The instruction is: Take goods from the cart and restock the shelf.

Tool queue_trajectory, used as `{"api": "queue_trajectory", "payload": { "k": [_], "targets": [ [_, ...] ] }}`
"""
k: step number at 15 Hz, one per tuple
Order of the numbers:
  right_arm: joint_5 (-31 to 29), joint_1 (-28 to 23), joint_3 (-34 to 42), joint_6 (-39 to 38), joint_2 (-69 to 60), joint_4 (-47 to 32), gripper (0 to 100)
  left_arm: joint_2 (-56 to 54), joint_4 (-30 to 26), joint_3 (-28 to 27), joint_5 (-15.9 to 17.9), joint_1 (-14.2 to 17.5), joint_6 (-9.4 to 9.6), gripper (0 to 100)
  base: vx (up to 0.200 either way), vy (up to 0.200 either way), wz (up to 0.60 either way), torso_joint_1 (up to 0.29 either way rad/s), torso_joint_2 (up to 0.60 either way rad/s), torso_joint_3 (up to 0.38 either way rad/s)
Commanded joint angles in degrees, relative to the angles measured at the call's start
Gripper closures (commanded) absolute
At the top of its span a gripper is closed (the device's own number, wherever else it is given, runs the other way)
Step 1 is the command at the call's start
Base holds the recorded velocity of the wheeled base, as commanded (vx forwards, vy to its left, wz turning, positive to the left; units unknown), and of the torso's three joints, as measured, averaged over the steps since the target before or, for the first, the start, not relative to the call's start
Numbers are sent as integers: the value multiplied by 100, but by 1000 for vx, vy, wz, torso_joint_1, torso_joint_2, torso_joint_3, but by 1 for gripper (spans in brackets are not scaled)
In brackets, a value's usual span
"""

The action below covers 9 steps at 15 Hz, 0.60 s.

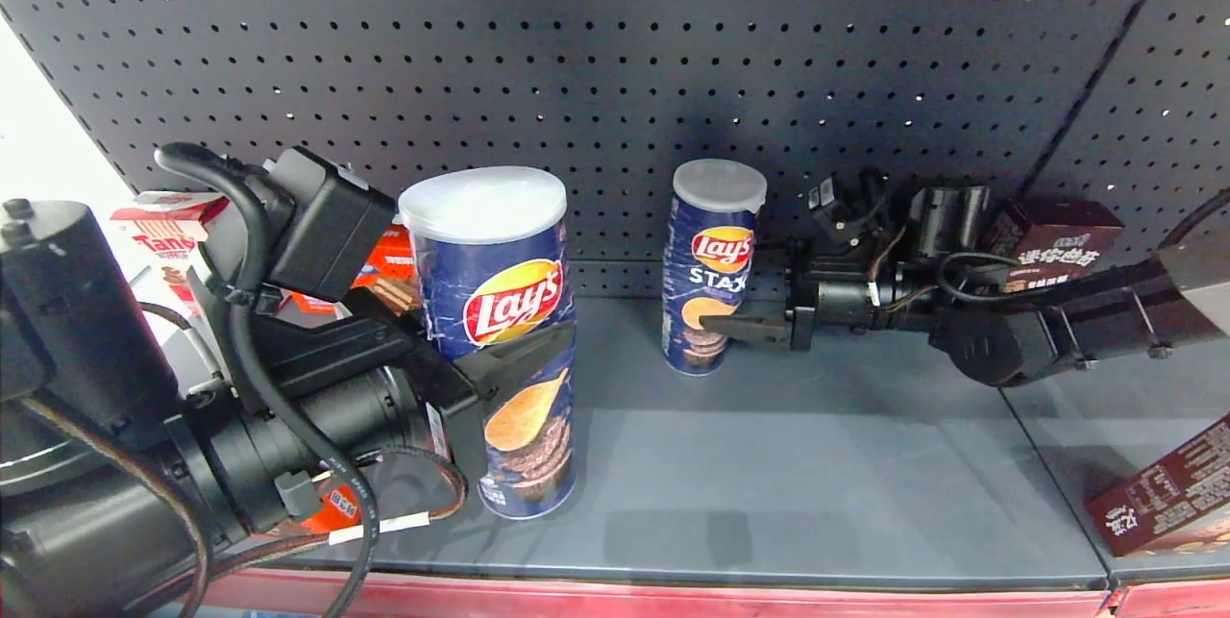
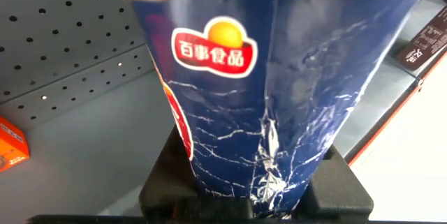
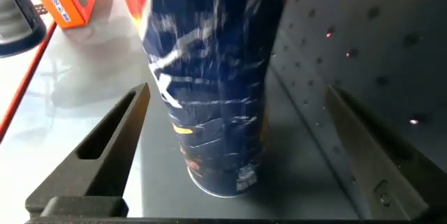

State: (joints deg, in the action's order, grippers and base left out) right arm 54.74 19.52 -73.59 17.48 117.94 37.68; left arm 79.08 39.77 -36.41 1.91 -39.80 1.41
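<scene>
Lids cap both chip cans, upright on the grey shelf [image 1: 817,464]. The left claw [image 1: 514,363] is clenched on the nearer can [image 1: 495,301]; the right claw [image 1: 735,330] is spread wide around the farther can [image 1: 713,262] by the pegboard [image 1: 615,51], fingers either side

— What sort of place is this?
— A shop. A grey shelf [image 1: 817,464] backed by dark pegboard [image 1: 673,51], a red strip [image 1: 673,601] along its front edge, perhaps a price rail.
— And the stock?
— Packaged snacks: a near can [image 1: 495,243] and a far can [image 1: 716,258] of chips, an orange box [image 1: 392,260] at 1 end, a brown box [image 1: 1168,493] at the other.
</scene>
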Motion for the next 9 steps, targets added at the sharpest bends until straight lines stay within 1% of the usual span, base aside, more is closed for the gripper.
{"api": "queue_trajectory", "payload": {
  "k": [1, 5, 7, 8, 9],
  "targets": [
    [-7, 70, -50, 1, 229, 11, 0, 55, 5, -6, 2, -1, -1, 100, 0, 0, 0, 0, 0, 0],
    [-60, 202, -349, -17, 510, 125, 0, 46, 5, -6, -7, -1, -10, 100, 0, 0, 0, 0, 0, 0],
    [-33, 228, -419, -17, 563, 143, 0, 37, 5, 3, -7, 52, -1, 100, 0, 0, 0, 0, 0, 0],
    [-77, 272, -445, -34, 572, 152, 100, 28, 5, 3, -7, 69, -1, 100, 0, 0, 0, 0, 0, 0],
    [-86, 272, -445, -25, 572, 161, 100, 20, 5, 3, -7, 60, -1, 100, 0, 0, 0, 0, 0, 0]
  ]
}}
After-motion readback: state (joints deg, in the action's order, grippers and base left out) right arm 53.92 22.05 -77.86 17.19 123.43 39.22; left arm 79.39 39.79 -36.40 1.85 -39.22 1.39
